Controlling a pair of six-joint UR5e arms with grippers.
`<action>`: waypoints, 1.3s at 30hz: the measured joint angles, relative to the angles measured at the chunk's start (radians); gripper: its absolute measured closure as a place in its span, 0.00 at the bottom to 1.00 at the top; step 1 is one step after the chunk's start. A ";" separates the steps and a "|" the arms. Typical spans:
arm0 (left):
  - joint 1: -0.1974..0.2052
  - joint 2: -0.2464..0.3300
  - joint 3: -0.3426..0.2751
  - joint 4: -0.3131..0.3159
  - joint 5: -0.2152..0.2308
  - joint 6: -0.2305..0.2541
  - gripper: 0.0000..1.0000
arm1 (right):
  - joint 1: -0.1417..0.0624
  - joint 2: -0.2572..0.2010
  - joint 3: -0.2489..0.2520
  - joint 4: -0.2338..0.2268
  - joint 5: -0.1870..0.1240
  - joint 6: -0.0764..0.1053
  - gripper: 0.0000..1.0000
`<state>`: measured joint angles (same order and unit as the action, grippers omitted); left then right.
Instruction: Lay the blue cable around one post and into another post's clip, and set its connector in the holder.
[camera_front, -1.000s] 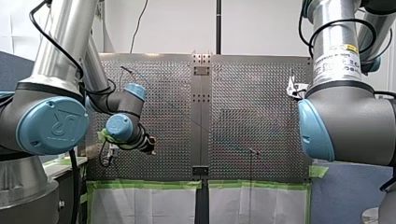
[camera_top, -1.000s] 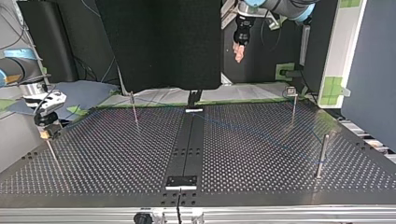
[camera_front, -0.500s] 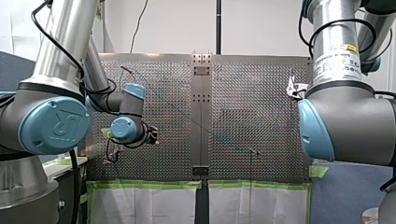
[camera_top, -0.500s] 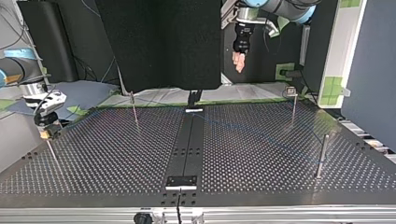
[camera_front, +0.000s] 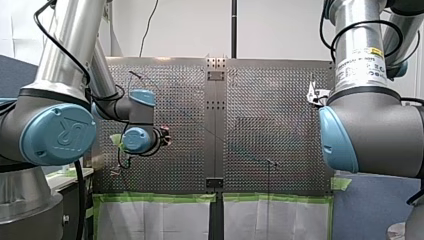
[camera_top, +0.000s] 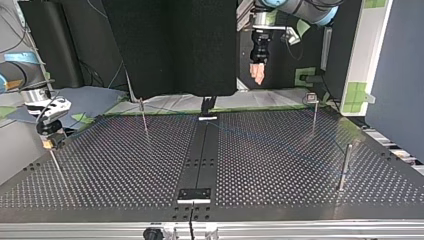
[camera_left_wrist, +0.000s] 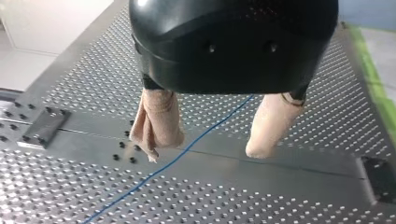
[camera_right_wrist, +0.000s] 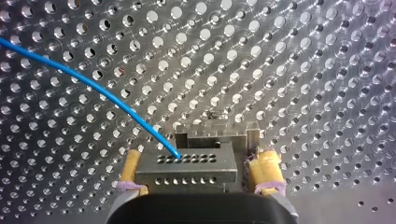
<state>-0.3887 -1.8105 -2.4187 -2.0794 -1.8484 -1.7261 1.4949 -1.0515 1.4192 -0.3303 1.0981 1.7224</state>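
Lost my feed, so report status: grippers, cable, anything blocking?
Left gripper open above the table, cable running beneath it. Right gripper shut on connector, cable attached. Nothing seen blocking.

My left gripper (camera_top: 258, 74) has come down in the top view, its pale fingers now hanging lower and closer to the far edge of the table (camera_top: 100, 165). In the front view it has swung upward, from below the blue joint cap (camera_front: 136, 140) to level with it.
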 joint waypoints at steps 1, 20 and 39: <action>0.000 0.000 0.000 0.009 -0.001 0.002 0.00 | 0.000 0.000 0.000 0.000 0.000 0.000 0.00; 0.012 0.000 0.000 0.178 -0.003 0.018 0.00 | 0.000 0.000 0.000 0.000 0.000 0.000 0.00; 0.018 0.000 0.000 0.157 -0.002 0.019 0.00 | 0.000 0.000 0.000 0.000 0.000 0.000 0.00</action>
<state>-0.3702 -1.8105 -2.4188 -1.9222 -1.8507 -1.7073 1.4949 -1.0515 1.4192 -0.3303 1.0980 1.7224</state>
